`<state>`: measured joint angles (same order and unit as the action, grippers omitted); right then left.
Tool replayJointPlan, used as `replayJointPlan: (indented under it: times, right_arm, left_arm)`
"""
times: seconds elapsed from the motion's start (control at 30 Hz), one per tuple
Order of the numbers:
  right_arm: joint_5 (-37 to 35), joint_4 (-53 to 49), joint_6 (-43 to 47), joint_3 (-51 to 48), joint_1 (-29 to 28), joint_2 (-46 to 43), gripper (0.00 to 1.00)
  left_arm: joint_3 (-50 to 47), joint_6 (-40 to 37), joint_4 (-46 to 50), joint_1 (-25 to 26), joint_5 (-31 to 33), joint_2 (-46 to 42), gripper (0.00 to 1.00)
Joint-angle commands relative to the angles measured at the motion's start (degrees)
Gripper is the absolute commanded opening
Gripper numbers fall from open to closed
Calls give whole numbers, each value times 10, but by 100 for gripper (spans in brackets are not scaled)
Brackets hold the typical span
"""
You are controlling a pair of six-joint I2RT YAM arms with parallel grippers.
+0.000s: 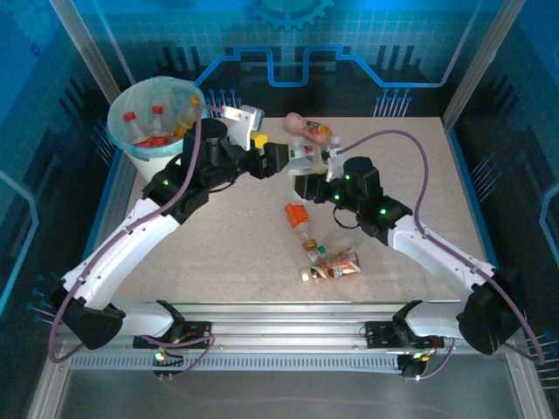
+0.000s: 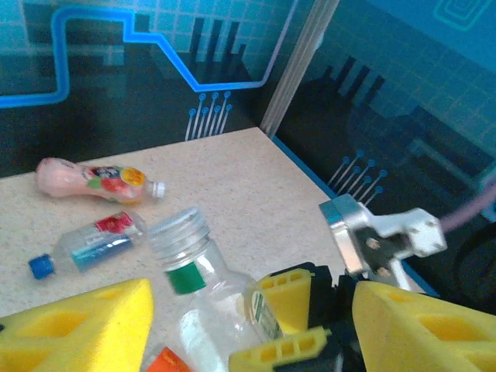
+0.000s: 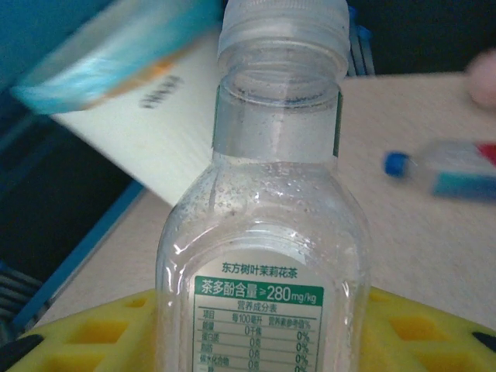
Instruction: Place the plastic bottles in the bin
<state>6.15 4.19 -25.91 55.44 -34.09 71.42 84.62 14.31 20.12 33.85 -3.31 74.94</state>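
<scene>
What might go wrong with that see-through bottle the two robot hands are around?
The right gripper pinches the clear tea bottle low down, so it may tip or slip. The left gripper, open, crowds the same bottle and might bump the right one. A drop could knock the blue-capped bottle or pink bottle lying on the table.

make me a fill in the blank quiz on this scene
The round white bin with a blue liner stands at the far ___ corner of the speckled table.
The pink plastic bottle lies on its ___.
The right gripper grips a clear plastic bottle with a ___ label.
Missing: left; side; green.
</scene>
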Motion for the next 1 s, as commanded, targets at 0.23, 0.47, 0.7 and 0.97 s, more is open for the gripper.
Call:
replayJointPlan:
  times: [0.23, 0.47, 0.7, 0.97]
  right_arm:
    - [41, 88, 99, -8, -60, -43, 54]
    - [39, 106, 109, -22, -71, -60, 54]
    - [19, 103, 117, -26, -73, -68, 53]
    - [-6, 100, 136, -28, -76, -76, 53]
  left_arm:
    - [7, 51, 25, -10, -57, -17, 55]
    - [-4, 68, 22, -15, -37, -14, 49]
    - [-16, 92, 14, -19, -1, -18, 64]
    - [-37, 98, -10, -20, 43, -29, 64]
